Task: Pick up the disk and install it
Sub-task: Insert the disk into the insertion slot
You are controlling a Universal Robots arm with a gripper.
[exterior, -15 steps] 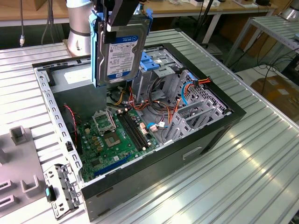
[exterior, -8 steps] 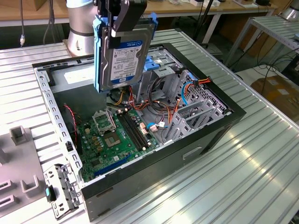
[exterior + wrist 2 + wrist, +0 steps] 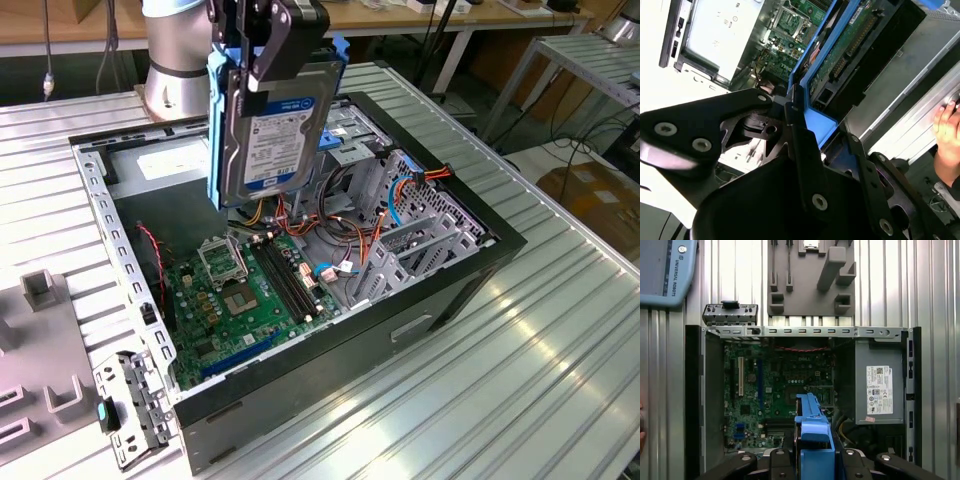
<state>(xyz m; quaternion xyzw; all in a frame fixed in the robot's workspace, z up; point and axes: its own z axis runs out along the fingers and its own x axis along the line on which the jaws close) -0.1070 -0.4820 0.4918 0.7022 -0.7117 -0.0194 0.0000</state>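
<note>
My gripper (image 3: 256,80) is shut on the disk (image 3: 285,135), a silver-grey drive with a white and blue label and a blue edge frame. It hangs upright above the open computer case (image 3: 460,265), over the back of the green motherboard (image 3: 250,295). In the first wrist view the disk (image 3: 811,427) appears edge-on between the black fingers (image 3: 786,460), with the motherboard (image 3: 775,385) beneath. The second wrist view catches the disk's circuit-board side (image 3: 850,45), its blue frame (image 3: 815,122) pinched at the gripper (image 3: 792,107).
A grey power-supply box (image 3: 880,390) fills one end of the case. Metal drive cages and loose orange and blue cables (image 3: 400,215) crowd the other. A grey fixture plate (image 3: 810,285) and a pendant (image 3: 665,270) lie on the ribbed table. A person's hand (image 3: 946,132) rests nearby.
</note>
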